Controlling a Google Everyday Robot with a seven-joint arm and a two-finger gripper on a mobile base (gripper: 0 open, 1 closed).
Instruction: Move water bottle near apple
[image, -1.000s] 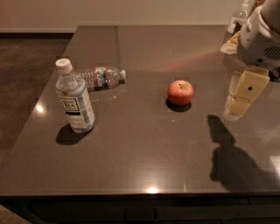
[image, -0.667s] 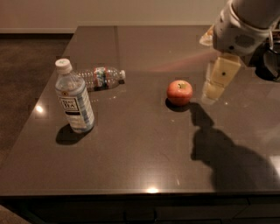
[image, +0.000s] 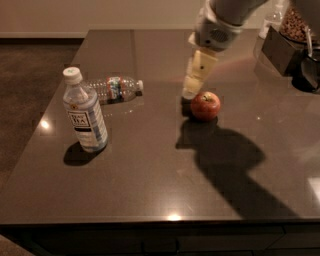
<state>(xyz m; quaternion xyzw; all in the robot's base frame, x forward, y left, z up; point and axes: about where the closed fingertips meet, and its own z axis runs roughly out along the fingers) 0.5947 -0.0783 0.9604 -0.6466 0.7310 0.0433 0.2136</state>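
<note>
The water bottle (image: 113, 88) lies on its side on the dark table (image: 150, 190), left of centre, with its white cap pointing right. The red apple (image: 205, 105) sits right of centre. My gripper (image: 196, 76) hangs above the table just left of and above the apple, well to the right of the water bottle. It holds nothing that I can see.
A taller upright bottle with a white "TEA" label (image: 84, 112) stands at the left front, close to the water bottle. Dark containers (image: 287, 45) sit at the far right back edge. The arm casts a large shadow in front of the apple.
The arm and gripper have swung from the far right leftward, from right of the apple to just left of and above it. The bottles and the apple have not moved.
</note>
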